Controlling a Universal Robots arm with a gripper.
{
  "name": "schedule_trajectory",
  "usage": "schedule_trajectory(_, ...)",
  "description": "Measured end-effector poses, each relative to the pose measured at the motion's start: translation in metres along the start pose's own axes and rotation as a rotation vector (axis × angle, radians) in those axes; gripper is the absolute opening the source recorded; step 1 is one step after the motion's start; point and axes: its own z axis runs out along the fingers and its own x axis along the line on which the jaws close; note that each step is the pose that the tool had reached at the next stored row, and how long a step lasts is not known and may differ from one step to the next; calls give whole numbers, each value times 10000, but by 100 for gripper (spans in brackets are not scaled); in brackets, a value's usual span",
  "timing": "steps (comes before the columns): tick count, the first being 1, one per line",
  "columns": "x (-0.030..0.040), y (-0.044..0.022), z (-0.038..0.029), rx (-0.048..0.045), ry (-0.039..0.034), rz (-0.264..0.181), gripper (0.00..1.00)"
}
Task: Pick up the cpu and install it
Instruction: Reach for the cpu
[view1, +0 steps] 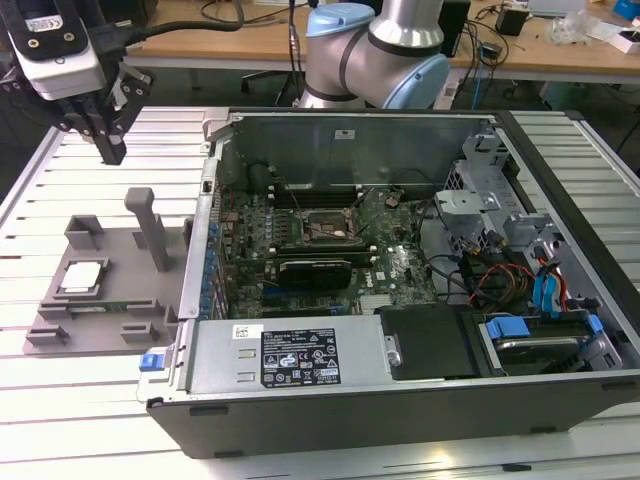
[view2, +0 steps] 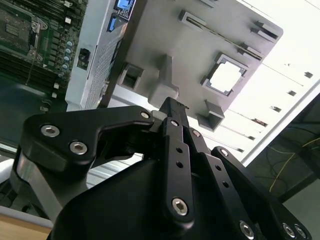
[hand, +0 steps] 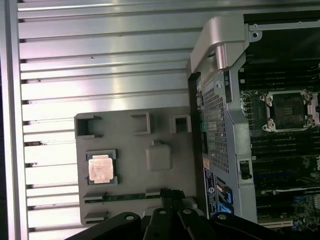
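The cpu (view1: 82, 276), a small square chip with a silvery top, lies flat in a recess of the grey plastic tray (view1: 115, 310) at the exterior view's left. Both wrist views look down on the cpu (view2: 225, 77) (hand: 101, 167) in the tray (hand: 130, 200). My gripper (view1: 112, 152) hangs in the air above and behind the tray, well clear of the chip. Its black fingers (view2: 172, 130) meet at the tip, shut with nothing between them. The open black socket frame (view1: 322, 228) sits on the motherboard inside the case.
The open computer case (view1: 400, 300) lies on a slatted metal table (view1: 60, 400), right beside the tray. A grey upright post (view1: 150, 228) rises from the tray near the cpu. Cables, drive bays and a blue latch crowd the case's right side.
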Motion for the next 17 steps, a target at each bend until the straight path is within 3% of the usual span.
schedule_trajectory(17,299,-22,-8,-1,0,-1,11)
